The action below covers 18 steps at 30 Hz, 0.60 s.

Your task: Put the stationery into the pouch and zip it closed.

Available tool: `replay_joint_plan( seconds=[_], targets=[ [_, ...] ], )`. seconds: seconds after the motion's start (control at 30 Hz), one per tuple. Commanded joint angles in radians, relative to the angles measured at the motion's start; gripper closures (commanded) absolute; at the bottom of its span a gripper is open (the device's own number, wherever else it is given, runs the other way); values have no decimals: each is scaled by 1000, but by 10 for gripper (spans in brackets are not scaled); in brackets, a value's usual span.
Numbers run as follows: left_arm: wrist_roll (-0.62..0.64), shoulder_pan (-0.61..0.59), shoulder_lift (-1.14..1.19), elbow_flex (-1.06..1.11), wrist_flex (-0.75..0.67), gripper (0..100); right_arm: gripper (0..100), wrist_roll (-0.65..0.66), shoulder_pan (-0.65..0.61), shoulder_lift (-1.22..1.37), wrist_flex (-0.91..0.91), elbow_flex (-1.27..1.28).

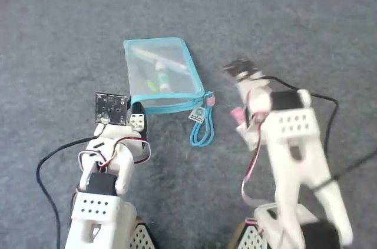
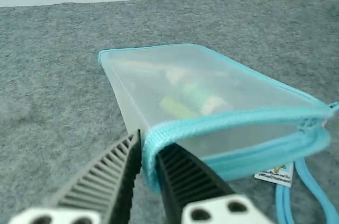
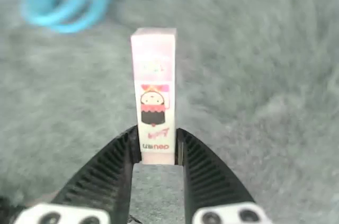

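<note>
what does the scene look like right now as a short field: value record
surface: grey carpeted table
pouch: translucent plastic pouch with teal trim, near edge held up off the table, teal cord loop at its zip end
inside pouch: pen-like items, including a green and white pen
left gripper: shut on the pouch's teal edge
right gripper: shut on a small pink and white rectangular eraser, apart from the pouch, on its loop side
zip: cannot tell if open

Bright, diffuse, even light from above. Soft shadow under pouch (image 2: 228,102) edge just beside left gripper (image 2: 148,147). Dimmer carpet (image 3: 157,187) inside right gripper (image 3: 157,142). Mild sheen on pouch film.
</note>
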Motion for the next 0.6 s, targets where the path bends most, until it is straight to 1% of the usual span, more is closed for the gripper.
replay_joint_plan(
  seconds=[0.0,0.07,0.2,0.47,0.57],
  targets=[
    [17,12,-8,-31,-14,988,992,8,-168,-139,64,-38],
    [17,12,-8,-30,-14,988,992,6,-236,-137,87,-78],
    [-11,12,-8,-30,-14,988,992,-43,-298,-33,111,-216],
    [-25,12,-14,-22,-14,988,992,-80,-318,418,216,-618],
    [-25,12,-15,-22,-17,988,992,-77,-349,567,269,-770]
  ],
)
